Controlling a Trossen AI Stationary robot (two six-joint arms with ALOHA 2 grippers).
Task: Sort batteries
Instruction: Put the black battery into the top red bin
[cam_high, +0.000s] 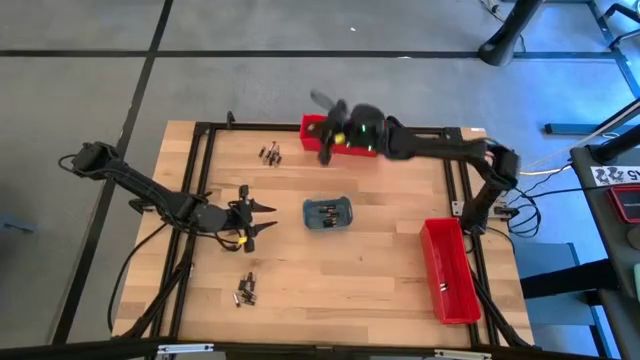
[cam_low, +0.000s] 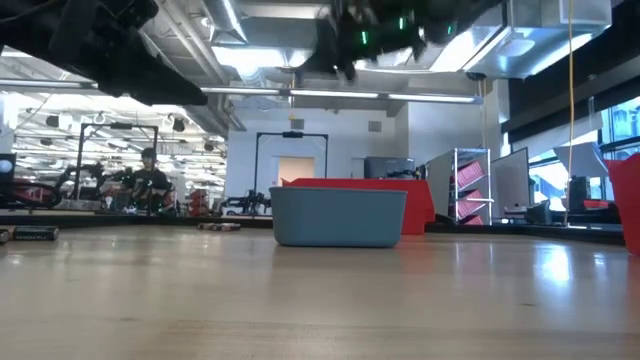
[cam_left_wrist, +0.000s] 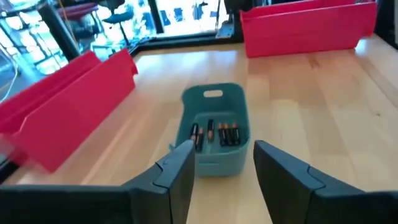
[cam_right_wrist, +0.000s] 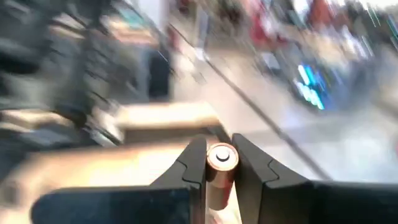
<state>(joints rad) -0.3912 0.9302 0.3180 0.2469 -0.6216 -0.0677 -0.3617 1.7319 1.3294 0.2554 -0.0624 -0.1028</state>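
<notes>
Battery pinched across its slick, rigid barrel in my right tool; left tool gapes, empty.

Two dark, near-black arms built of slim jointed links.

Left arm: matte black segments, chunkier block at its base end, black cable running alongside the links. Left gripper ends in two thin pointed black fingers, with a small yellow spot on the wrist body. Close up, the fingers are dark slate plastic, flat-faced, with stepped, angular inner edges.

Right arm: black tubular links, rounded elbow housing, bright green indicator lights on the bulky wrist section. Right gripper has the same dark angular fingers with notched tips. Loose black cables trail from the right arm's base.
</notes>
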